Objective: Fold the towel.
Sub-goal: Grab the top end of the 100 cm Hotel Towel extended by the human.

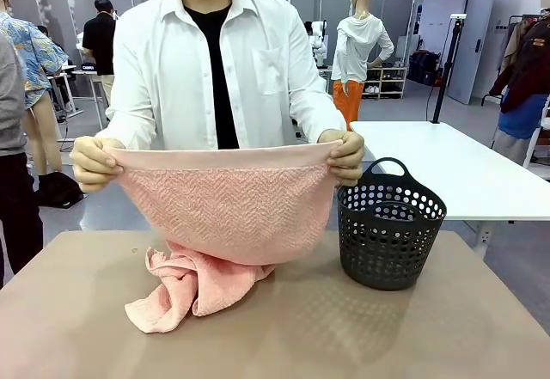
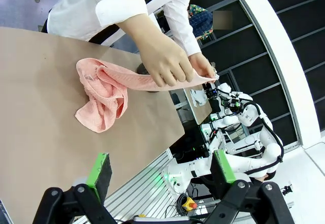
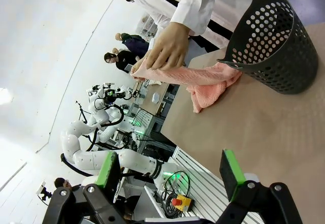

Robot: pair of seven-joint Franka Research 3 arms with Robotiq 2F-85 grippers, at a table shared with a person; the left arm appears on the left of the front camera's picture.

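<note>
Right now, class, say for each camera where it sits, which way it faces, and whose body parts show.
Front: between the arms, facing the person's hands holding up the towel beside the basket.
Left wrist: behind the robot's open left hand, facing the table.
Right wrist: behind the open right hand, facing the basket.
All three share the towel.

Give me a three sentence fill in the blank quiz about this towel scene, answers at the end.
The person holds the towel up by its ____ edge. The towel's lower end lies bunched on the ____. Both the left gripper and the right gripper stand ____. Missing words: top; table; open.
</note>
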